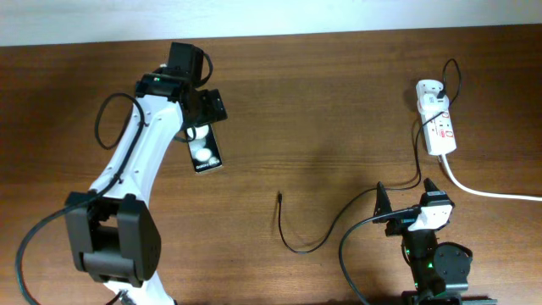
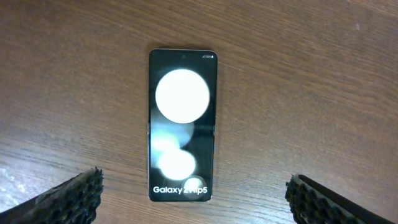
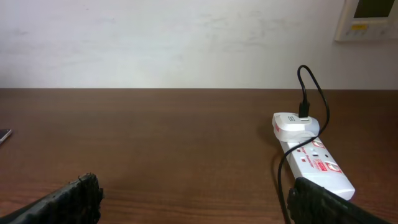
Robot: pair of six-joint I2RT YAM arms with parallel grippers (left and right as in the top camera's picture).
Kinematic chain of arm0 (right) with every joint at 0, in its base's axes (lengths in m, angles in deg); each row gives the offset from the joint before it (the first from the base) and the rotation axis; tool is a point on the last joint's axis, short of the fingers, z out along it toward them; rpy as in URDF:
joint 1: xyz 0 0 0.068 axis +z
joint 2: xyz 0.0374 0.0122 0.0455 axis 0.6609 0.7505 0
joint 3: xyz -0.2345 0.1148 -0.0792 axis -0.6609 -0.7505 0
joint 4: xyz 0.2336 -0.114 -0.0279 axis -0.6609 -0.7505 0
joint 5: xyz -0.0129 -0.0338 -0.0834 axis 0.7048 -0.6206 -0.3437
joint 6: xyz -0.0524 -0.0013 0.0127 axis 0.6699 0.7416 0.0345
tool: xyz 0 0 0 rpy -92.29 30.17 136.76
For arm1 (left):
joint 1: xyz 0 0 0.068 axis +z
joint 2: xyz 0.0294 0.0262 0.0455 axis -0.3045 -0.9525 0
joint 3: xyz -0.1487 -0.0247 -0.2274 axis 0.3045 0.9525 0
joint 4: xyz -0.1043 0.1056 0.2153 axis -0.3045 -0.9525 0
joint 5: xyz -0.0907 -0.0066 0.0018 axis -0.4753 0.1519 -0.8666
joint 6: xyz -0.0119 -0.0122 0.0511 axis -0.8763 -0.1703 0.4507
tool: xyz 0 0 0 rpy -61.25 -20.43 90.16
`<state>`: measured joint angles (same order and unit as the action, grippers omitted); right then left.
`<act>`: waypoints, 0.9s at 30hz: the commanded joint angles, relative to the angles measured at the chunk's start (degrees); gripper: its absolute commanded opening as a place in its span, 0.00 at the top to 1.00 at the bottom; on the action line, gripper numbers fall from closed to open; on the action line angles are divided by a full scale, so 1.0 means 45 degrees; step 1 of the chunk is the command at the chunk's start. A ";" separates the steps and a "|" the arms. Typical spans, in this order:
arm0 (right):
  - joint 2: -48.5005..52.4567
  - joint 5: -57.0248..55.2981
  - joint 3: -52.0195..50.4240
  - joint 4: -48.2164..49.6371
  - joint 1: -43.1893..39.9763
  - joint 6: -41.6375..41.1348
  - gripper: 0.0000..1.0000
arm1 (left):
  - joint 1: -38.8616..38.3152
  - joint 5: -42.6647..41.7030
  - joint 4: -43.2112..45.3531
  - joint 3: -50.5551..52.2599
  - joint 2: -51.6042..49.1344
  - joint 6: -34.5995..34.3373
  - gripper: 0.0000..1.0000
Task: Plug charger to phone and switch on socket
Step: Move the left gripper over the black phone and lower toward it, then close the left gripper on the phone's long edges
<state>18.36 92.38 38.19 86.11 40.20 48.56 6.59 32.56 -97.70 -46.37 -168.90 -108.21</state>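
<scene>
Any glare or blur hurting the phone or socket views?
Left wrist: on the phone, white circles are blown out with hazy edges, lettering legible. Right wrist: the socket is sharp; its own fingertips blur. Overhead: even light, soft shadows.

A brown wooden surface [image 1: 339, 102] fills nearly all of the overhead view, its grain running left to right. Along the top edge of that view lies a narrow pale strip [image 1: 339, 17] where the wood ends. The left wrist view shows the same wood up close, with fine darker streaks and a soft glare toward the lower left. In the right wrist view the wood runs back to a plain off-white wall [image 3: 155, 37]. A pale boxy panel [image 3: 367, 18] hangs on it at the upper right corner, cut off by the frame.
</scene>
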 commanded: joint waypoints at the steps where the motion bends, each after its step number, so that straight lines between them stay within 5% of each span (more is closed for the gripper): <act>1: -0.0097 -0.0053 -0.0068 -0.0068 0.0102 -0.0151 0.01 | 0.0019 0.0277 -0.0092 -0.0253 -0.1277 -0.0690 0.01; 8: -0.0097 -0.0058 -0.0068 -0.0068 0.0102 -0.0151 0.01 | 0.0282 -0.0097 0.0049 -0.0301 -0.2433 -0.0568 0.01; 11: -0.0097 -0.0058 -0.0068 -0.0068 0.0102 -0.0146 0.01 | 0.1336 -0.2312 0.0024 -0.0447 -0.3079 -0.0039 0.01; 24: -0.0097 -0.0053 -0.0068 -0.0068 0.0102 -0.0151 0.01 | 0.0466 -0.0811 0.0180 -0.0491 -0.3089 0.0840 0.01; 27: -0.0097 -0.0053 -0.0068 -0.0068 0.0102 -0.0151 0.01 | 0.0607 -0.0865 -0.0709 -0.1948 -0.3419 0.1146 0.01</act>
<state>18.36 92.38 38.19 86.11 40.20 48.54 8.69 27.82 -98.12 -49.19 -182.28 -104.56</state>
